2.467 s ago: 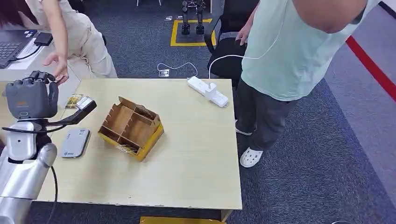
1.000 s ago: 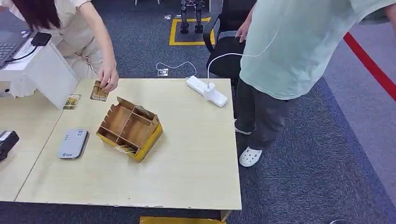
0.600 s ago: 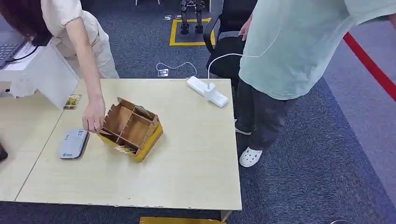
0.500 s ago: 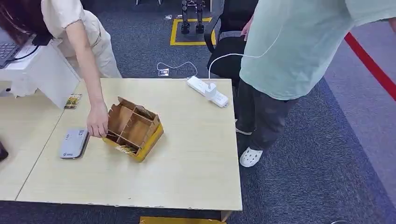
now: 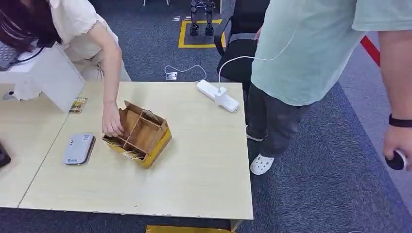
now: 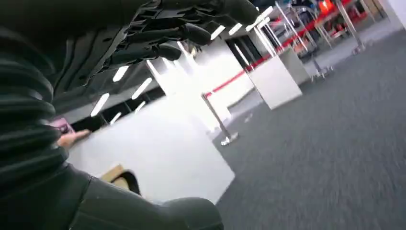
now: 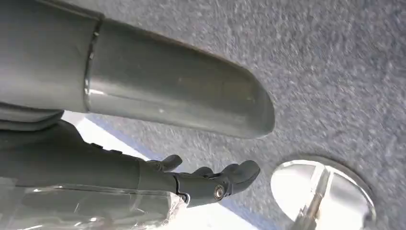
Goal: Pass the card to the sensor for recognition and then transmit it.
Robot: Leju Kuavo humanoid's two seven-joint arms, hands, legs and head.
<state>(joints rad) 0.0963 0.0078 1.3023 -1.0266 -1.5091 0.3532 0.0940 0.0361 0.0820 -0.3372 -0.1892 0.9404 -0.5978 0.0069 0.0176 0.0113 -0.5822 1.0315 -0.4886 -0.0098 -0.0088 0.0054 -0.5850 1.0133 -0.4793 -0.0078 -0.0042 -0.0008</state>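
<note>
**Person restocks the box while my arms hang down**

From the left: my left hand shows in its wrist view with dark fingers stretched out and apart, nothing in them. On the bench the grey sensor lies flat near the left edge, and one card sits further back beside the white stand. Just right of the sensor, a person's hand is inside the brown divided box; a second ago that hand was at the bench's far edge on a card, then moved to the box. My left hand, raised over the sensor earlier, has dropped out of the head view. I judge this a reset: one pass is done and a fresh card is being laid in for me. My right hand hangs over the carpet, fingers loosely curled, holding nothing. Further right, a white power strip lies on the bench's back edge.
</note>
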